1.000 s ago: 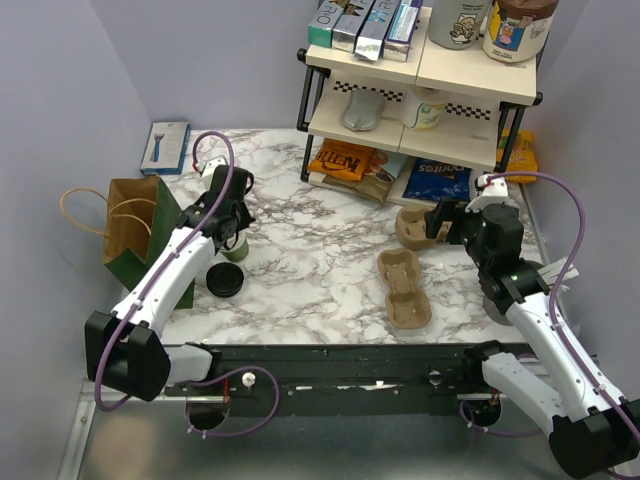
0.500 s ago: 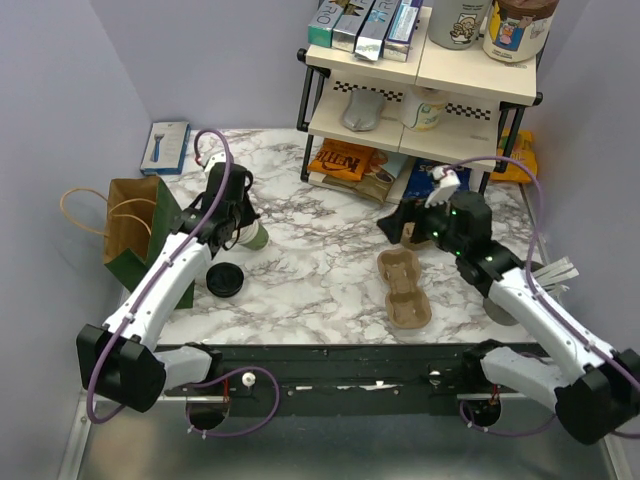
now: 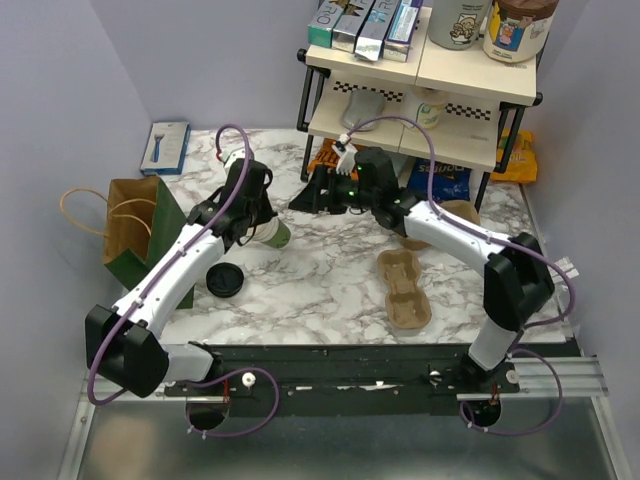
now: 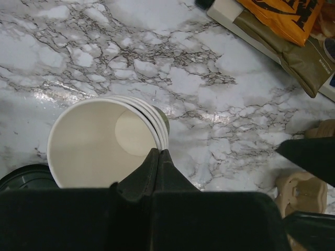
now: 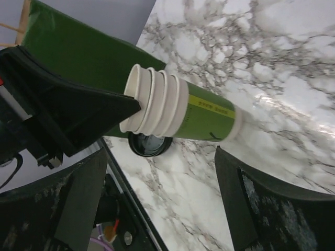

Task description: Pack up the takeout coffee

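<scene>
Top view: left end effector [image 3: 256,226] is clamping the green cup [image 3: 273,234] by its rim, tilted, over the left half of the worktop [image 3: 330,265]. Black lid [image 3: 225,281] is lying near the front-left edge, close to the paper bag [image 3: 135,235]. Right end effector [image 3: 312,197] is hanging spread open and empty, just right of the cup.
Left wrist: fingers are pinching the rim shut; several nested rims are showing.
Right wrist: jaws are standing wide; the cup is lying ahead of them, not between.
</scene>
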You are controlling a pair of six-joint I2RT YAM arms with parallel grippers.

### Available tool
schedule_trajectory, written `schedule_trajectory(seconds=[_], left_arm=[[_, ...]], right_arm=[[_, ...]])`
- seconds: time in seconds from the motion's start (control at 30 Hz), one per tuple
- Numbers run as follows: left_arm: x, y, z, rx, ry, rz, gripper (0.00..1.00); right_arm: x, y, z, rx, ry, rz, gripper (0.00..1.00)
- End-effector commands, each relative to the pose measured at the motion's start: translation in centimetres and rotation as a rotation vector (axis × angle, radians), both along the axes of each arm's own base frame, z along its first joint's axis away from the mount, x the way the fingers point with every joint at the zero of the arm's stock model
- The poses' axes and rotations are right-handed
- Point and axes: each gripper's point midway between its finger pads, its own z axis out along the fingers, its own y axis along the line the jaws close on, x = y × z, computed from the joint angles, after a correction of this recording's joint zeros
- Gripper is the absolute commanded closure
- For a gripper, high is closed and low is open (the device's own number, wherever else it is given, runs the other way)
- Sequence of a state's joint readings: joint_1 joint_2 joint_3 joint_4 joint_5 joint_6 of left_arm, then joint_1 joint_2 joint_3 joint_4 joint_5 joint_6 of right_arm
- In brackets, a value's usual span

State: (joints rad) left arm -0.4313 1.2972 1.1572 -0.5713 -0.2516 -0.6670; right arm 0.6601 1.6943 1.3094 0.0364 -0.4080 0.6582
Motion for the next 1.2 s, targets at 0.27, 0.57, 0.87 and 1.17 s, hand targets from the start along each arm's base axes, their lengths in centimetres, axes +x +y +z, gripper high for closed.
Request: schedule_trajectory(seconds=[0.27,0.57,0.87,1.17], left_arm=[[0.4,-1.5,1.4,0.002,-0.018,-0.031,1.0],[-0.2,-1.6,0.9,0.032,-0.007,-0.064,1.0],[-0.4,-1.7,0.9,0.032,-0.027,-0.086,1.0],[-0.4,-2.5,1.7,0.035,-0.084,-0.135,1.0]], right_arm=[[0.7,5.4,-2.1,0.006,0.151,0.079,0.23],[2.8,6.2,-3.6,-0.058,0.185,0.04,0.36],[0.6,6.7,-5.5,-0.11,0.164,0.163,0.44],[-0.8,7.2,-7.1,-0.134,0.132,0.272,0.48]])
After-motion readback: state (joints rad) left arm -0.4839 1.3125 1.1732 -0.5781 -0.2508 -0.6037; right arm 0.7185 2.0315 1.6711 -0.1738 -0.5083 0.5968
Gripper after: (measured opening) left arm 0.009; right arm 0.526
